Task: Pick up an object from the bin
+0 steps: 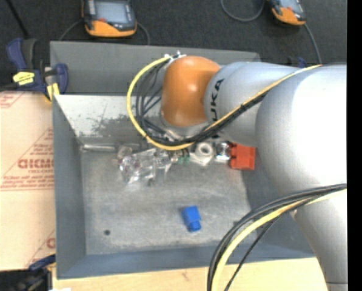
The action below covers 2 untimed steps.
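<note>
Clear plastic piece (135, 163), see-through and lumpy with glints, lies on the floor of the bin (68, 193) toward the back, left of middle. Its long axis runs roughly left-right in the view; can't tell which end leads. The gripper (167, 155) sits just at its right end, tucked under the arm's orange cover (184, 96); can't tell how wide it is or whether it touches. Right of the gripper are a white ring (202, 153), then a red block (242, 157). Thin grey rod (99, 147) just left of the clear piece. Blue block (191, 218) well apart, nearer the front.
</note>
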Motion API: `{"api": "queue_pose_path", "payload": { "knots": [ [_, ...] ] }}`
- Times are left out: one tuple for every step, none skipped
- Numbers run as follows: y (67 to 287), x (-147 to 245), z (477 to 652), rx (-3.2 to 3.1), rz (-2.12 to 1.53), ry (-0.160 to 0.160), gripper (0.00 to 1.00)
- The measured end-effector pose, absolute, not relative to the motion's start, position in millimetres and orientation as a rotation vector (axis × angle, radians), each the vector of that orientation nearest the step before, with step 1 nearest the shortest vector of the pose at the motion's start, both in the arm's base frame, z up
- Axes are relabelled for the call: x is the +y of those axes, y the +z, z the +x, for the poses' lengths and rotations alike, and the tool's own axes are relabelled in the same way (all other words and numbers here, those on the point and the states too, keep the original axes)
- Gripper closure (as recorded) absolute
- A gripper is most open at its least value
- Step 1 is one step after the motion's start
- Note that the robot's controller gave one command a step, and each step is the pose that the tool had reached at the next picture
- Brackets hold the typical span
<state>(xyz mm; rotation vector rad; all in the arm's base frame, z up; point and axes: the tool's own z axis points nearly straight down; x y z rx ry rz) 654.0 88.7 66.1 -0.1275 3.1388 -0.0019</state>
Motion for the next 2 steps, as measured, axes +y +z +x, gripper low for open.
{"api": "queue_pose_path", "payload": {
  "knots": [
    [71, 89, 654.4, 3.135, -0.121, 0.001, 1.0],
    [212, 104, 618.2, 3.132, -0.107, 0.002, 1.0]
  ]
}}
